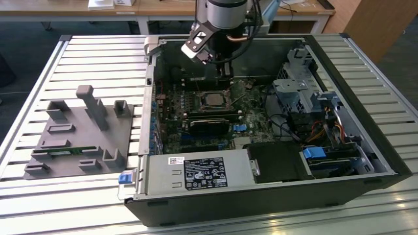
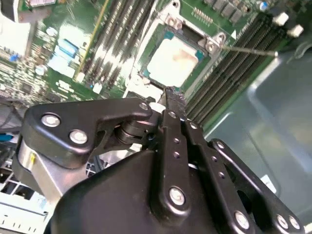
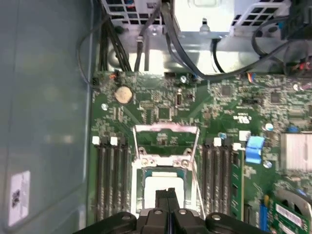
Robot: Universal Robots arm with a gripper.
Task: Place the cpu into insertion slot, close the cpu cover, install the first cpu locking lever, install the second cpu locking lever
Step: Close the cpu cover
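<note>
Noted cpu (image 3: pixel 163 181) seated in slot (image 3: pixel 141 171) directly beneath claw (image 3: pixel 167 194), pinched narrow on nothing; judged step one done, cover (image 3: pixel 166 129) just past claw open, levers (image 2: pixel 249 49) unfastened, three steps outstanding.

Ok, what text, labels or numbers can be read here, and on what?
Nothing reads clearly enough to quote.
Black label on the grey metal box, exterior view: print too small.
Small white sticker just above it: too small.
Wall sticker on the case wall, first wrist view: blurred.
White board print on the green circuit board: blurred.
</note>
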